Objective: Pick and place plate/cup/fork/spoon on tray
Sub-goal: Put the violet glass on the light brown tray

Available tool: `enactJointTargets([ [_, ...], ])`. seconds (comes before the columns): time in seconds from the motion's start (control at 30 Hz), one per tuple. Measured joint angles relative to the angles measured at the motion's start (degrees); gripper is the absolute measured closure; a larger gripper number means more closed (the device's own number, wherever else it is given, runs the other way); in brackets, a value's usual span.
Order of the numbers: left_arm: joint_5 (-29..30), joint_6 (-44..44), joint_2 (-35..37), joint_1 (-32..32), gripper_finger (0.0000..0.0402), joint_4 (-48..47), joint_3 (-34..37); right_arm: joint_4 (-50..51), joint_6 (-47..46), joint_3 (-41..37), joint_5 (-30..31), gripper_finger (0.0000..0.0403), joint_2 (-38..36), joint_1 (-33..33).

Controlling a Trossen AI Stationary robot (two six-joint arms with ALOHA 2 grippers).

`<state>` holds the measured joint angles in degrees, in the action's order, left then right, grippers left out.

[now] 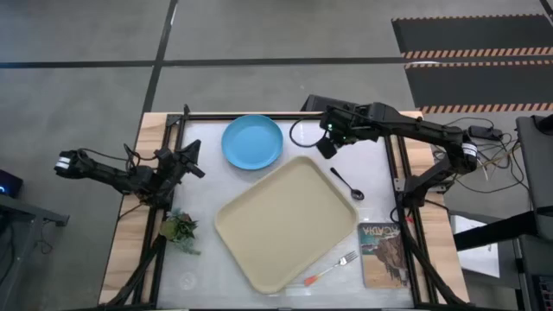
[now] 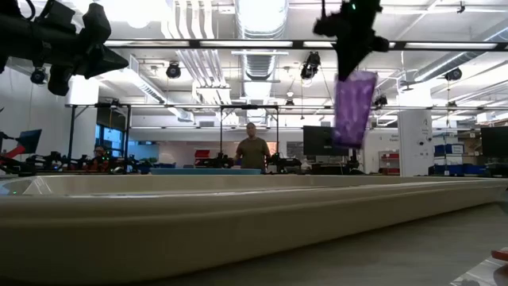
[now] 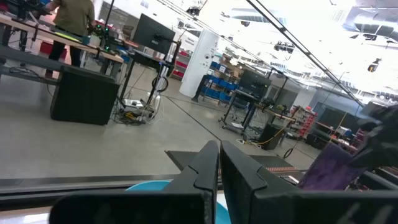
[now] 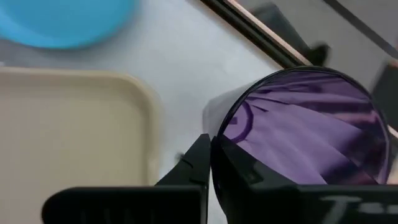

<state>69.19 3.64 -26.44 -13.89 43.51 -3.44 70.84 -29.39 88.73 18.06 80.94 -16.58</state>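
The purple cup hangs from my right gripper above the table's far side, just off the beige tray's far right corner. The light-blue plate lies flat on the table at the far side, left of the cup. The dark spoon lies on the table right of the tray. The orange-handled fork lies on the table by the tray's near right edge. My left gripper is shut and empty, raised at the left, near the plate. My right gripper holds the cup by its rim, one finger inside the cup and the other finger outside its wall. The fingers come from above, pointing down. The cup hangs upright below them, mouth up, lifted clear of the table.
A printed book lies at the near right corner. A small green plant lies left of the tray. A dark cable loops at the far edge. People stand in the room behind the table.
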Motion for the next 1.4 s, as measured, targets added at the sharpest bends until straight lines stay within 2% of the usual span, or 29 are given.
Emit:
enactJointTargets([
  [0.17, 0.0, 0.0, -0.03, 0.02, 0.0402, 0.0, -0.12, -2.38, 0.7, 4.0, -0.09, 0.0394, 2.26, 7.1],
  [0.33, 0.0, -0.02, 0.0, 0.0, 0.0402, 0.07, -0.2, -2.46, 2.1, 10.34, -0.88, 0.0394, 8.09, 12.2],
  [0.53, 0.0, -0.02, 0.0, 0.01, 0.0402, 0.16, -0.28, -0.68, 7.82, 20.22, -7.87, 0.0394, 17.59, 14.6],
  [0.8, 0.0, -0.02, 0.06, 0.0, 0.0402, 0.15, -0.24, 5.77, 11.75, 32.98, -8.04, 0.0394, 27.73, 15.89],
  [1.0, 0.0, -0.02, 0.07, 0.01, 0.0402, 0.15, -0.24, 7.75, 13.08, 34.62, -7.99, 0.0394, 31.68, 15.82],
  [1.4, 0.0, -0.02, 0.07, 0.02, 0.0402, 0.17, -0.22, 7.37, 13.14, 33.55, -7.95, 0.0394, 34.47, 15.82],
])
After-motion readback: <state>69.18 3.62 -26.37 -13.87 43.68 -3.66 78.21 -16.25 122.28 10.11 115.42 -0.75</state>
